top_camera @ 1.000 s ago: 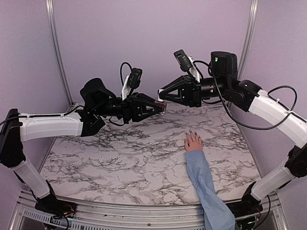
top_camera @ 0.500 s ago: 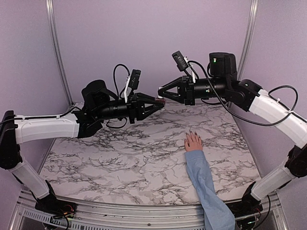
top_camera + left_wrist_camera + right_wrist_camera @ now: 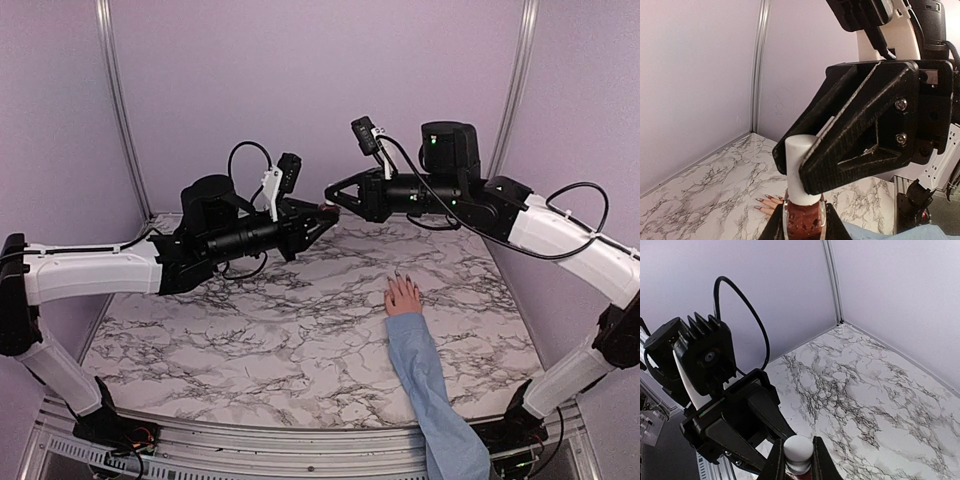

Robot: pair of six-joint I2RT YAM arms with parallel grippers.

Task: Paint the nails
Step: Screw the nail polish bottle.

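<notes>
Left gripper (image 3: 322, 212) being clenched on a red-brown bottle (image 3: 802, 222) above the table (image 3: 250, 330) at 12 o'clock, its white cap (image 3: 799, 167) being pinched by the right gripper (image 3: 330, 195), dark nails (image 3: 397, 275) being rested on the marble at 4 o'clock, on a blue-sleeved hand (image 3: 404, 298), well apart.

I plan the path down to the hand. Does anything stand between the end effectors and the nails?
Nothing visible does. The left end effector and the right end effector hold the bottle in the air; only bare table lies between them and the nails.
</notes>
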